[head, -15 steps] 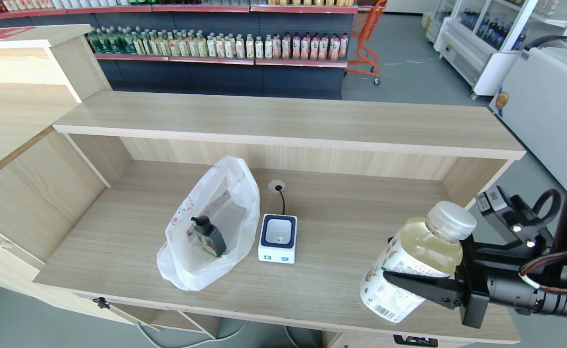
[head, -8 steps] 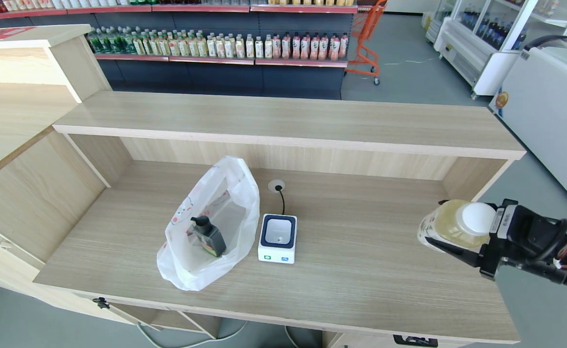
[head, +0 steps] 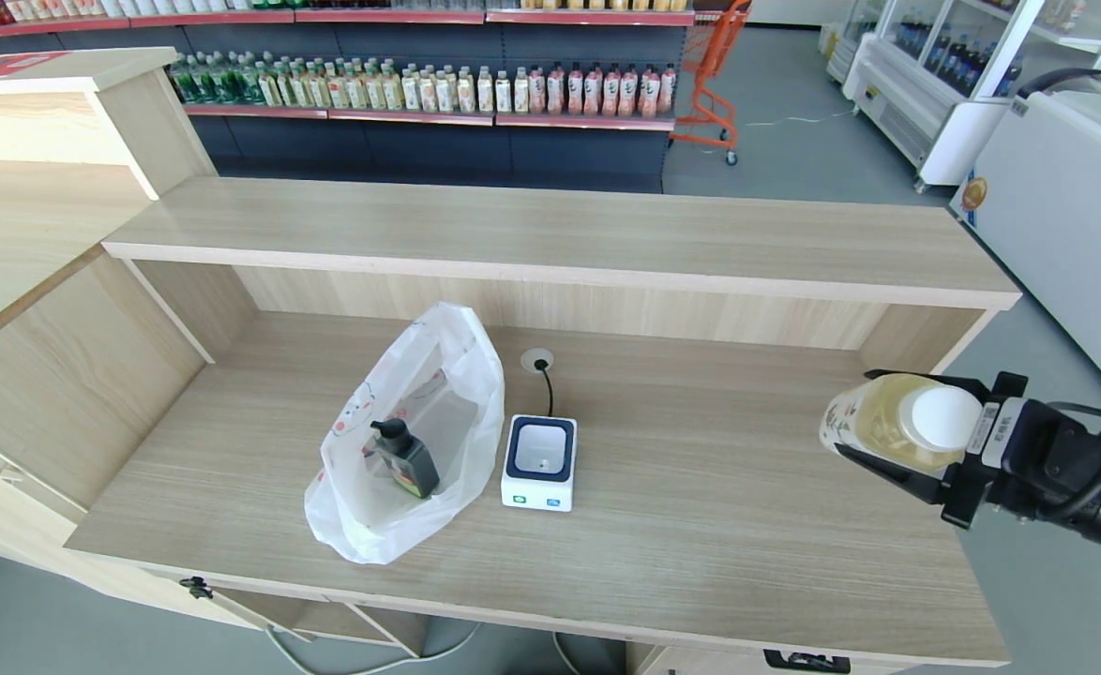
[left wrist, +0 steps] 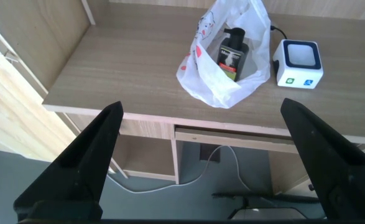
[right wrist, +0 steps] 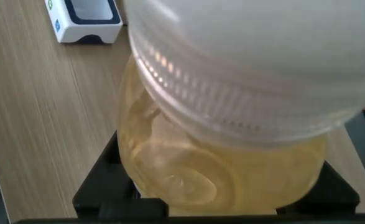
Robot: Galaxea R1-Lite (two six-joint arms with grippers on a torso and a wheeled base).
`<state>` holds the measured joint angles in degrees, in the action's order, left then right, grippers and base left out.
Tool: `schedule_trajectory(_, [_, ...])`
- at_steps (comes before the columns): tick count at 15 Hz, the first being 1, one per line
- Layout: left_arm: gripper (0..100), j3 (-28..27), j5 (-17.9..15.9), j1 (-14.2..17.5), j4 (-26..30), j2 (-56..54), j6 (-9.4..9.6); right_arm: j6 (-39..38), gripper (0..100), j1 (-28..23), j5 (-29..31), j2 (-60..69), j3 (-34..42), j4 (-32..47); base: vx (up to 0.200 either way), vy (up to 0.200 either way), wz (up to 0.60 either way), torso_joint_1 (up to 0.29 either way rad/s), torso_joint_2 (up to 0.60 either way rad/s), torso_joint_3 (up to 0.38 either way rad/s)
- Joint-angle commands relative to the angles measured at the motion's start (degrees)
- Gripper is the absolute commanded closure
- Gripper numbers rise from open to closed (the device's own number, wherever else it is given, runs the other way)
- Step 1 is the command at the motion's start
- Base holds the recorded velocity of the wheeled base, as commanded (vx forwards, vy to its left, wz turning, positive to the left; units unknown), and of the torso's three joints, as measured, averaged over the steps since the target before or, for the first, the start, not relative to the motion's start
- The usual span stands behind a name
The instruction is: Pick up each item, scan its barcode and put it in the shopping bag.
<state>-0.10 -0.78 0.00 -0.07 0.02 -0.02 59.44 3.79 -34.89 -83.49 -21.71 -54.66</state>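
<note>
My right gripper (head: 874, 422) is shut on a bottle of pale yellow drink (head: 879, 424) with a white cap, held tilted above the counter's right end, cap up. The same bottle (right wrist: 226, 162) sits close between the black fingers (right wrist: 98, 186) in the right wrist view. The white barcode scanner (head: 539, 460) with a dark blue rim rests mid-counter, also seen as the scanner (left wrist: 299, 61) and the scanner (right wrist: 86, 18). Left of it lies the white shopping bag (head: 391, 469), open, with a dark pump bottle (head: 407, 458) inside. My left gripper (left wrist: 204, 162) hangs open above and in front of the counter's front edge.
The wooden counter (head: 701, 525) has a raised back shelf (head: 550, 230) and side walls. A black cable (head: 547, 384) runs from the scanner to a grommet. A cabinet opening and cables (left wrist: 226, 180) show under the counter. Drink shelves and freezers stand behind.
My right arm turned the bottle from tilted upright near the front edge to tilted with its cap facing my head camera, and carried it farther back and to the right. The bag and scanner stayed put.
</note>
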Motion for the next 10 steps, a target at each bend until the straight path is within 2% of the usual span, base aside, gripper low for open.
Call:
schedule_trajectory(1, [0, 0.0, 0.0, 0.0, 0.0, 0.0, -0.06, 0.1, 100, 1.4, 0.1, 2.5, 1.0, 1.4, 0.000, 0.000, 0.00, 0.000, 0.00, 0.000])
schedule_trajectory(3, [0, 0.0, 0.0, 0.0, 0.0, 0.0, -0.06, 0.0, 100, 2.3, 0.1, 3.3, 2.3, 2.6, 0.000, 0.000, 0.00, 0.000, 0.00, 0.000])
schedule_trajectory(6, [0, 0.0, 0.0, 0.0, 0.0, 0.0, -0.06, -0.1, 100, 2.8, 0.0, 2.7, 2.5, 2.9, 0.000, 0.200, 0.00, 0.001, 0.00, -0.001])
schedule_trajectory(10, [0, 0.0, 0.0, 0.0, 0.0, 0.0, -0.15, -5.5, 100, 4.2, -0.4, 1.8, 2.5, 2.8, 0.000, 0.200, 0.00, 0.000, 0.00, 0.004])
